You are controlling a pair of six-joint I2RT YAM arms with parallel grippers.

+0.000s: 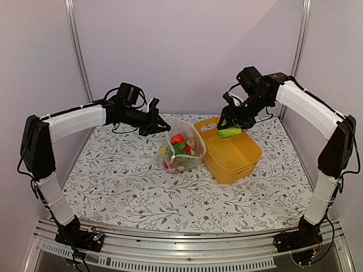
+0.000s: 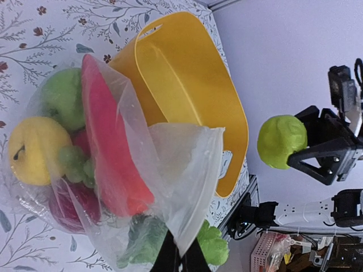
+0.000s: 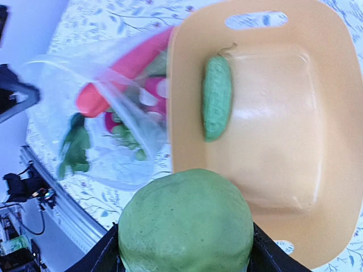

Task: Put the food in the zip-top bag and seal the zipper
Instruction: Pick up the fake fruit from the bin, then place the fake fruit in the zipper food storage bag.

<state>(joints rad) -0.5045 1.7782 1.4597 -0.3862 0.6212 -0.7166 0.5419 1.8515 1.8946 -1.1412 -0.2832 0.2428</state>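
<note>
The zip-top bag (image 1: 182, 145) lies mid-table with its mouth open toward the tub. My left gripper (image 1: 160, 126) is shut on its upper edge (image 2: 182, 212), holding it up; the zipper strip itself is too faint to make out. Inside the bag are food pieces: an orange-red carrot (image 2: 110, 153), a yellow lemon (image 2: 34, 150), a green apple (image 2: 62, 99) and leafy greens (image 2: 142, 243). My right gripper (image 1: 228, 131) hangs above the yellow tub (image 1: 238, 156), shut on a round green food piece (image 3: 184, 224). A green cucumber (image 3: 217, 105) lies in the tub.
The yellow tub (image 3: 283, 113) stands right beside the bag, touching its side. The floral tablecloth (image 1: 142, 192) covers the table. Metal uprights and walls close in the back, and a rail (image 1: 187, 249) runs along the near edge.
</note>
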